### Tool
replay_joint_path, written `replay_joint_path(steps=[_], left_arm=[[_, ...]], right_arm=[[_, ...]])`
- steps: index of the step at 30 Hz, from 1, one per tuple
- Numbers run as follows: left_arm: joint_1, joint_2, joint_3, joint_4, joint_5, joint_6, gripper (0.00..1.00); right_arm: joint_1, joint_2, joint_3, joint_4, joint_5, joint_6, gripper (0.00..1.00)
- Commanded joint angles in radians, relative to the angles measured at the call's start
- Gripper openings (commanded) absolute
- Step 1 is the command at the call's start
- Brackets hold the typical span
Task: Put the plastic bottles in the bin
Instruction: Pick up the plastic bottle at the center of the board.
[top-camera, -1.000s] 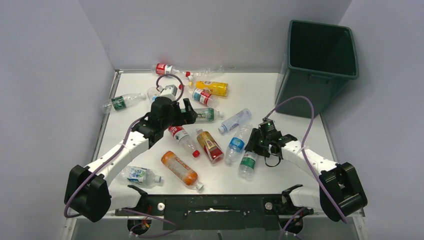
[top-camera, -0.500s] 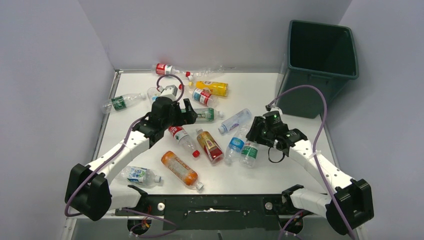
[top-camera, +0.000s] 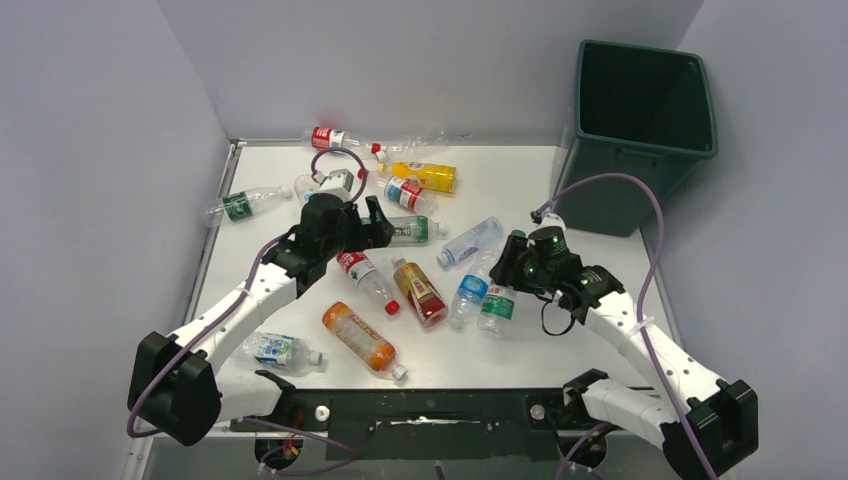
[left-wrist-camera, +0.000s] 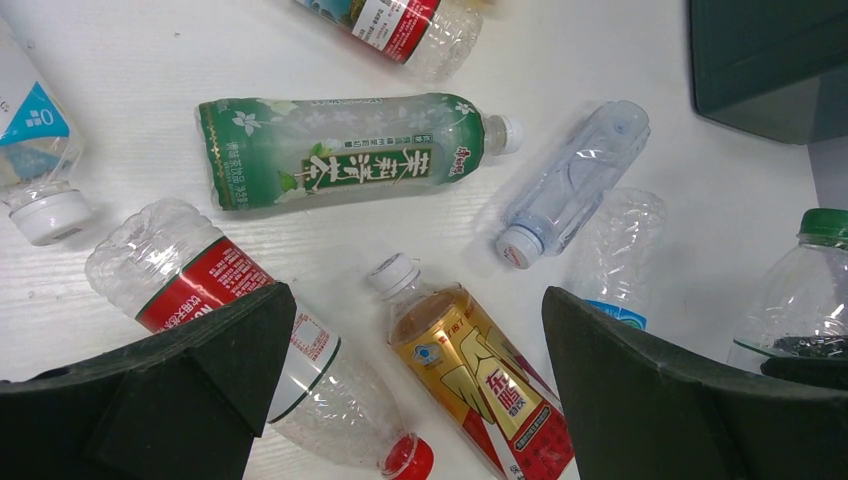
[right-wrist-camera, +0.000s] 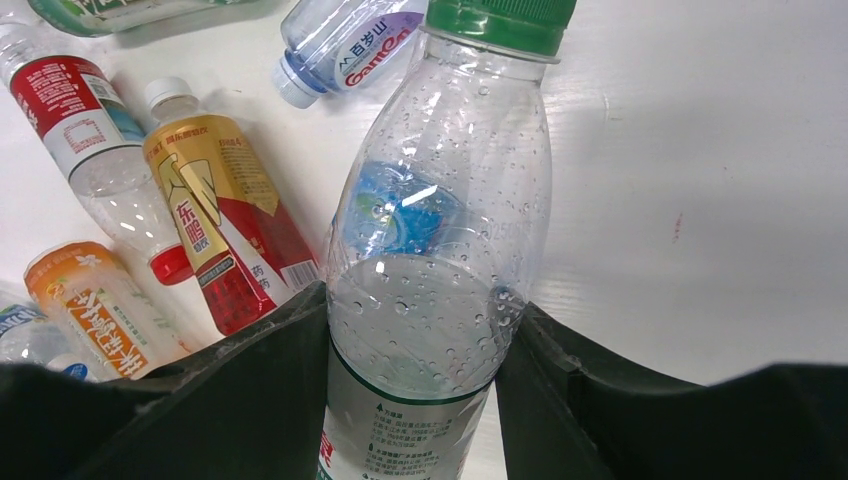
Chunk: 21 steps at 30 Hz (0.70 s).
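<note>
Right wrist view: my right gripper (right-wrist-camera: 412, 340) grips 1 green-capped bottle (right-wrist-camera: 450, 180). Transport step, I judge; next, lift it to the bin (top-camera: 612, 190) beyond the gripper. Left gripper (left-wrist-camera: 415, 340) wide, empty.

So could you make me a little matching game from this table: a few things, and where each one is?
Things: 1 green-capped bottle; 2 orange bottle; 3 yellow bottle; 4 bin.
Places: A upright at the far right; B held in the right gripper; C lying near the front edge; D lying near the back.
Pairs: 1-B, 2-C, 3-D, 4-A.
</note>
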Motion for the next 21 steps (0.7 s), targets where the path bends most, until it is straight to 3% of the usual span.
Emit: replay_joint_path(steps=[1,21], left_arm=[[-0.005,-0.037,0.025,0.041,0.005,-0.002,0.98],[-0.007,0.013,0.055,0.037,0.015,0.021,0.98]], right_arm=[[0.012,-0.038,0.027,0.023,0.001,-0.016,0.42],[0.028,-0.063,-0.029,0.146,-0.084,-0.102,0.41]])
